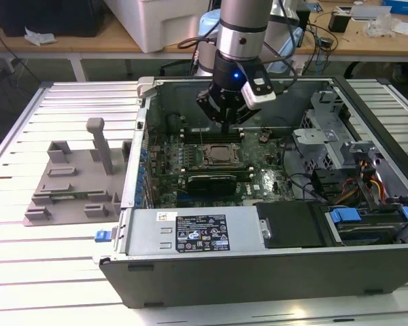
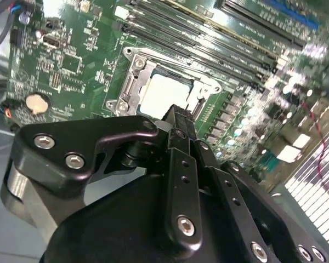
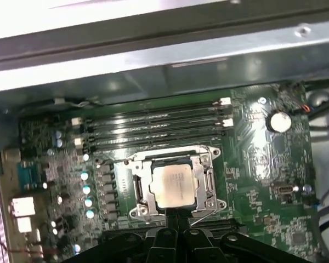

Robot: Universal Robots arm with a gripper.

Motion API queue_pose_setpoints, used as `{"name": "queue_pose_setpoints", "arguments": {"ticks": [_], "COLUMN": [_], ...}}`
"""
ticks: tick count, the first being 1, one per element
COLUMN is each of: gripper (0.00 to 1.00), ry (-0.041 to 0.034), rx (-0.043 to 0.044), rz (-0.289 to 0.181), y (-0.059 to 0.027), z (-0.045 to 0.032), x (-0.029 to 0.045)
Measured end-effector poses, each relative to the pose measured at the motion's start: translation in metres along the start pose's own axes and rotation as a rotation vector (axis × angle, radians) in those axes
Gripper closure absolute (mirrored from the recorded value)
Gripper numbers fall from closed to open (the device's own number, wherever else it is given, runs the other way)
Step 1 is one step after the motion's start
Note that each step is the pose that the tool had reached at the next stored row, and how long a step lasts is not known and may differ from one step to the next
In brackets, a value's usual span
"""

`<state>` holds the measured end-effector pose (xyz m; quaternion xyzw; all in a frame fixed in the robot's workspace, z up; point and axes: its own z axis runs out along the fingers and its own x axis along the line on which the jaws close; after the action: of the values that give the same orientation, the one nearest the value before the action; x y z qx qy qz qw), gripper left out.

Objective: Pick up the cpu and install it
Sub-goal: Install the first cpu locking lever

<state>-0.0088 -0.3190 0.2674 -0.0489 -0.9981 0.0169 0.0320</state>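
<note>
Cpu (image 3: pixel 173 186) seated below gripper (image 3: pixel 176 219)

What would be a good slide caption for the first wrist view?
The cpu sits in the motherboard socket, with the gripper just above it.

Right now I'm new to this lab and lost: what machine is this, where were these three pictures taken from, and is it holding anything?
It is a robot arm with a gripper at its tip, hanging over an opened computer case. The exterior view is taken from off the arm; both wrist views come from cameras riding near the gripper, looking down at the green motherboard. The cpu, a silvery square chip, sits in the socket frame, just beyond the jaws, which look closed with nothing visible between them. On the exterior view's left, a grey plastic tray rests on the slatted table.
</note>
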Motion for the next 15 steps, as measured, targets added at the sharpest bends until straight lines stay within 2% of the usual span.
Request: {"name": "queue_pose_setpoints", "arguments": {"ticks": [2,4,7,8,9,12,14,15], "gripper": [0.89,0.89,0.89,0.89,0.89,0.89,0.89,0.89], "ry": [-0.0011,-0.0016,-0.0008,-0.0016,-0.002,-0.002,-0.0024,-0.0025], "rx": [-0.0009,-0.0078,-0.033,-0.0351,-0.0334,-0.0329,-0.0323,-0.0325], "rz": [-0.04,-0.067,-0.114,-0.168,-0.204,-0.207,-0.207,-0.208], "y": [0.0,0.0,0.0,0.0001,0.0,-0.0001,-0.0006,-0.0012], "z": [0.0,0.0001,0.0,0.0,0.0,0.0001,0.0005,0.001], "x": [0.0,0.0,0.0,0.0,0.0,0.0012,0.007,0.0125]}}
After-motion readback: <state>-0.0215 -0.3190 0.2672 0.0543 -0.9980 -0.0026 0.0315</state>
